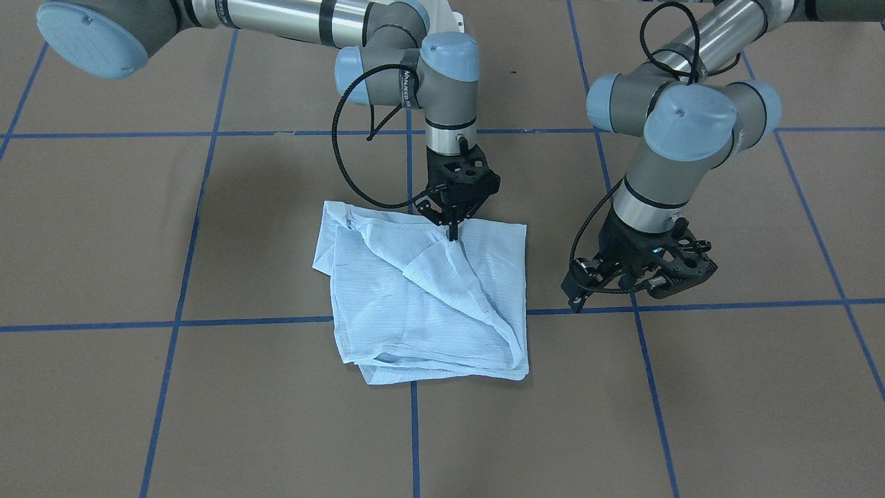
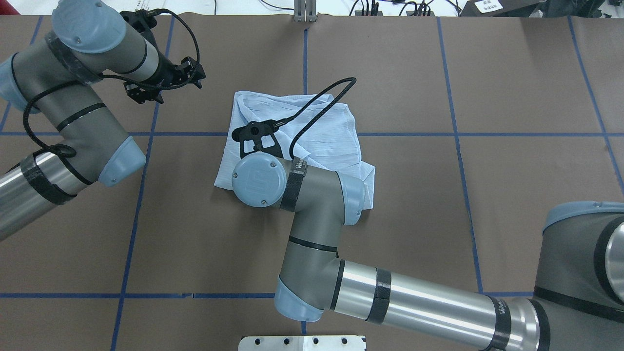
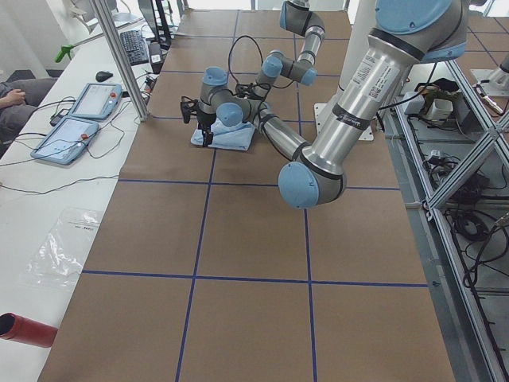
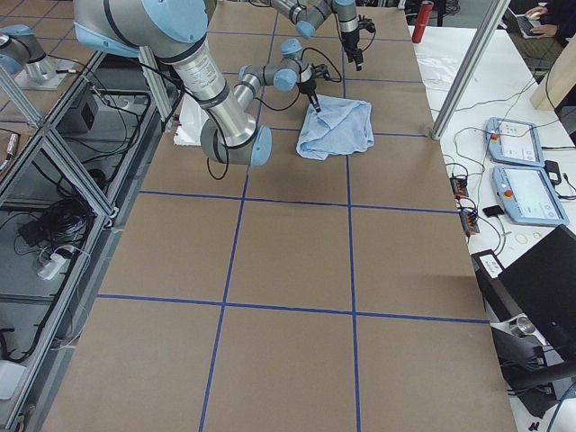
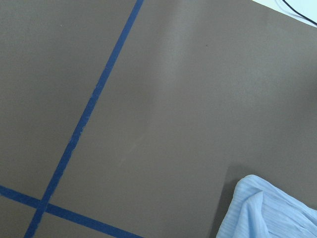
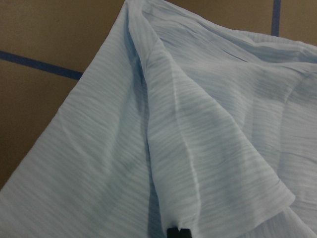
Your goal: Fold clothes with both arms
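Observation:
The light blue striped shirt (image 1: 415, 297) lies folded into a rough square at the middle of the table, and the overhead view shows it too (image 2: 321, 122). My right gripper (image 1: 452, 232) slants down at its edge nearest the robot, shut on a raised fold of fabric. In the right wrist view the black fingertips (image 6: 177, 232) pinch that fold of the shirt (image 6: 198, 124). My left gripper (image 1: 577, 283) is open and empty, hovering above bare table beside the shirt, apart from it. The left wrist view shows only a corner of the shirt (image 5: 270, 208).
Brown table cover with blue tape lines (image 1: 415, 429) in a grid. The right arm's wrist (image 2: 302, 195) hangs over the shirt's near part in the overhead view. Control pendants (image 4: 517, 166) and operators sit off the table's far side.

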